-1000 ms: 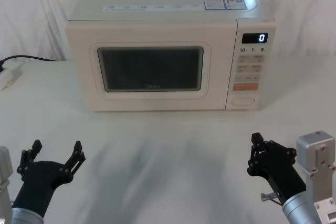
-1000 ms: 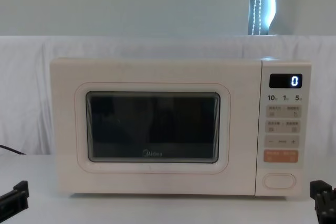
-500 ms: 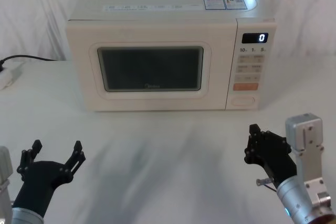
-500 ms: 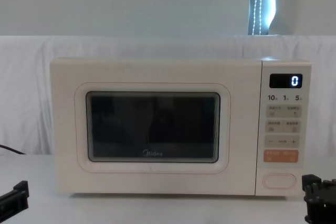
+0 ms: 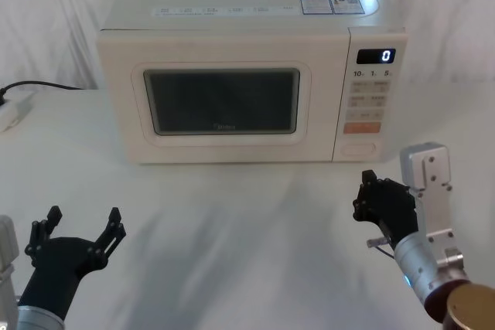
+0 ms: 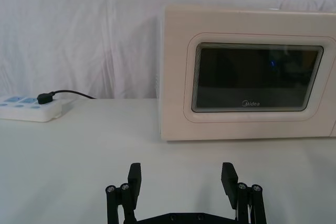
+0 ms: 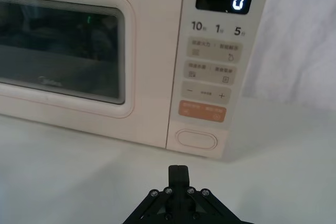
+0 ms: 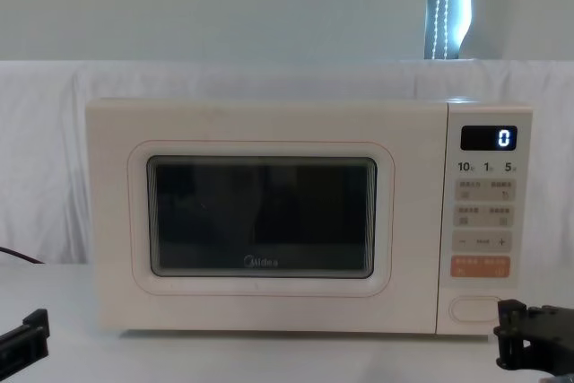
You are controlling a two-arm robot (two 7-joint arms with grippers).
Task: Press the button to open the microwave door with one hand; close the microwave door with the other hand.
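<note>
Near the front of the microwave (image 5: pixel 240 75), the right gripper (image 5: pixel 370 197), jaws pressed together, has moved closer to the button (image 5: pixel 357 147), low on the panel; the left gripper (image 5: pixel 81 228) waits back, jaws spread.

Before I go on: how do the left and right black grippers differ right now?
The left gripper has its fingers spread wide apart; the right gripper has its fingers closed together. The left gripper sits low near the robot, far back from the cream microwave door; the right gripper is farther forward, short of the cream oval button and lined up with it in the right wrist view. Both hold nothing and touch nothing.
</note>
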